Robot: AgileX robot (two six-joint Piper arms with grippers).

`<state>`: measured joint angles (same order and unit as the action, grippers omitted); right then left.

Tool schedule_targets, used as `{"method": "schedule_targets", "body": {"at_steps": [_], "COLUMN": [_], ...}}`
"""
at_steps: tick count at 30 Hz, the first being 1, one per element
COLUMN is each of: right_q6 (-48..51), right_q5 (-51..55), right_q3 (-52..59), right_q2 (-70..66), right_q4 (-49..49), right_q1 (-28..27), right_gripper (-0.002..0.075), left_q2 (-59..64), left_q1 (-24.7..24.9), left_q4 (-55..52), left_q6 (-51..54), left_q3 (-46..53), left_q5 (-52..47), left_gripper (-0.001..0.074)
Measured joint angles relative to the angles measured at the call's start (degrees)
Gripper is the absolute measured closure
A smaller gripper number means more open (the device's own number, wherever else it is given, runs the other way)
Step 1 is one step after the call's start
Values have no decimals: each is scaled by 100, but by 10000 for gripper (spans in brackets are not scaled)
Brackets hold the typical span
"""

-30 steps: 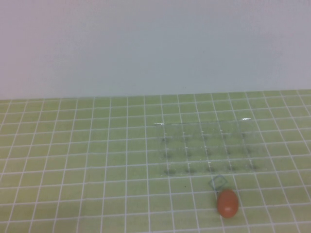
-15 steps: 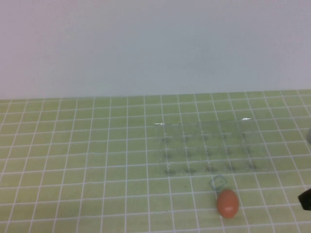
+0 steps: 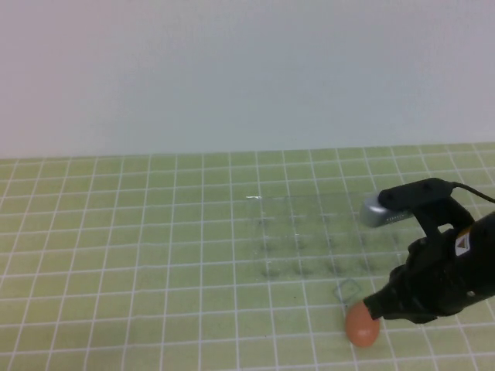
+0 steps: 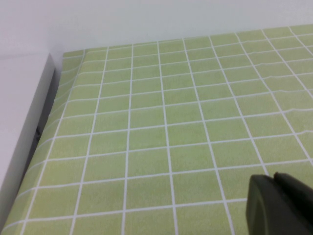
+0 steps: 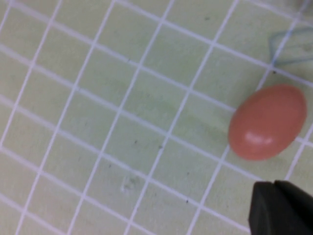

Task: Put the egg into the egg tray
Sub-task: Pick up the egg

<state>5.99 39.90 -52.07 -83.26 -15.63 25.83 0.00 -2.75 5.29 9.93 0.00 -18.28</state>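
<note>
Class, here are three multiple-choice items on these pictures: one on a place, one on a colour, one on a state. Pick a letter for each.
1. Where is the egg?
A. on the mat, on the near side of the egg tray
B. in a tray cup
C. at the wall

2. The mat is:
A. blue
B. green with white lines
C. plain grey

3. The right hand is:
A. gripping the egg
B. beside the egg, not gripping it
C. out of view

Key: A, egg lies outside the tray; B, grid shows; B, egg lies free. The left hand shows only in its wrist view.
</note>
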Motion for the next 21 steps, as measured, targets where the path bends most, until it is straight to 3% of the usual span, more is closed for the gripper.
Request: {"method": "schedule_targets", "body": {"at_steps": [5, 14, 21], "right_q6": [-1599, -2596, -3087], "right_q5": [-61, 718, 1205], "right_q3": [-243, -1057, -1832], "right_q2": [-416, -1213, -2006], "right_q4": [551, 739, 964], "right_q1": [13, 71, 125], "right_gripper": [649, 210, 153], "left_q2": [0, 0, 0], "left_q1": [0, 0, 0], "left_q4": [0, 0, 0], "left_q6": [0, 0, 0], "left_q3": [0, 0, 0], "left_q5": [0, 0, 0], "left_gripper": [737, 737, 737]}}
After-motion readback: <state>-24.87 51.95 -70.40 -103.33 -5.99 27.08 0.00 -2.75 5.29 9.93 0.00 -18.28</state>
